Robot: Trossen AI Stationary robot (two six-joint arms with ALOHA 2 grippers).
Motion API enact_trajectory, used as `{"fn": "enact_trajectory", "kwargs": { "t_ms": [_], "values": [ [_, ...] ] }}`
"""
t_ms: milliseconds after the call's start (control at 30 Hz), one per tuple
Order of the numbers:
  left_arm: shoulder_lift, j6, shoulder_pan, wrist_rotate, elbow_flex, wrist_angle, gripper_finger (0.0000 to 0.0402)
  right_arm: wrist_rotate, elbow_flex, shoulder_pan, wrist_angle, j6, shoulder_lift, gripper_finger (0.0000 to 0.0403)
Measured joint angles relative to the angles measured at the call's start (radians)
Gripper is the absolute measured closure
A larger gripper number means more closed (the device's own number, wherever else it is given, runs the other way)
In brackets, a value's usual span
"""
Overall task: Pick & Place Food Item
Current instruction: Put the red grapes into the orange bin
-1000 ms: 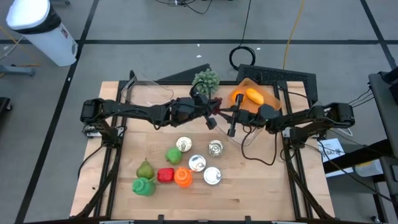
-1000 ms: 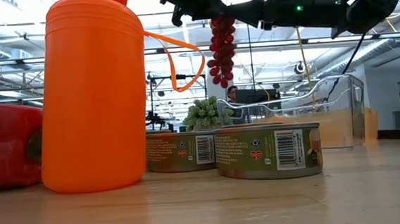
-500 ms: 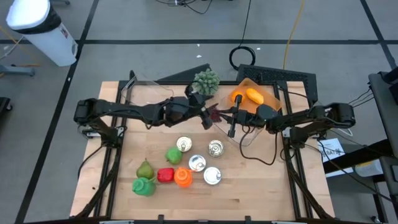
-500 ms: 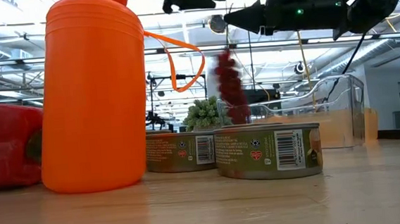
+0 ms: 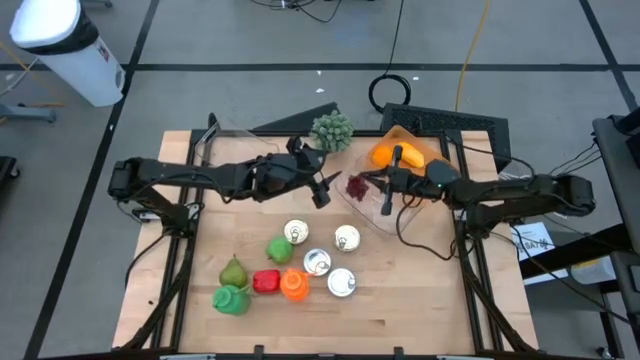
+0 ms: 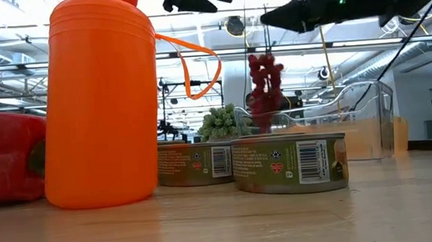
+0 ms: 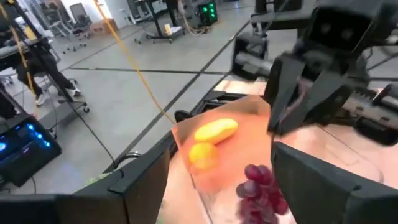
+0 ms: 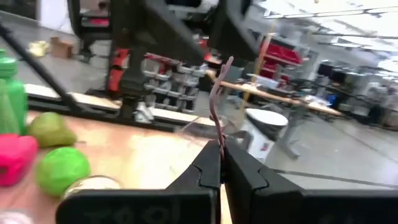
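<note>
- The bunch of red grapes (image 5: 357,184) hangs by its thin stem (image 8: 217,99) from the right gripper (image 5: 390,199), whose fingers are pinched closed on that stem.
- In the low view the grapes (image 6: 265,82) dangle below the fingers, clear of the table, with the stem running straight up to the dark gripper overhead.
- From above, the bunch sits just ahead of the right fingertips, over the left part of the clear plastic container (image 5: 375,195).
- The left gripper (image 5: 322,187) is on the far side of the grapes from the right gripper, its fingers spread apart and holding nothing; its own wrist view shows the bunch (image 7: 264,189) between and beyond the two fingers.
- Deeper in the container, past the right fingers, lie an orange (image 5: 382,156) and a yellow lemon-like fruit (image 5: 411,154).
- A green broccoli-like head (image 5: 331,130) stands on the table just beyond the left fingers.
- Well short of both grippers are four cans (image 5: 346,238), a green apple (image 5: 280,250), a pear (image 5: 234,272), a red pepper (image 5: 265,282), an orange bottle (image 5: 294,287) and a green bottle (image 5: 230,299).
</note>
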Motion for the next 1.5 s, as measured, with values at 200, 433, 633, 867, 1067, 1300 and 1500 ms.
{"fn": "enact_trajectory", "kwargs": {
  "t_ms": [200,433,633,867,1067,1300,1500],
  "values": [
    [0.001,-0.019,0.004,0.001,0.0,-0.05,0.0107,0.111,0.0,-0.041,-0.147,-0.037,-0.131,0.0403],
    [0.001,0.001,0.003,0.028,0.0,-0.053,0.0107,0.132,0.0,-0.124,-0.284,-0.028,-0.267,0.0403],
    [0.001,-0.001,0.02,0.041,0.0,-0.082,0.0107,0.132,0.0,-0.199,-0.308,-0.013,-0.371,0.0403],
    [-0.067,0.004,0.041,0.036,-0.001,-0.114,0.0107,0.257,0.0,-0.293,-0.394,0.019,-0.402,0.0403],
    [-0.263,0.008,0.061,0.027,-0.154,-0.056,0.0107,0.282,-0.028,-0.395,-0.349,0.008,-0.4,0.0403],
    [-0.488,-0.048,0.094,0.025,-0.525,0.281,0.0107,0.159,-0.072,-0.537,-0.237,0.077,-0.342,0.0403],
    [-0.591,-0.105,0.098,0.024,-0.723,0.451,0.0107,0.083,-0.072,-0.608,-0.158,0.118,-0.205,0.0403]
  ]
}}
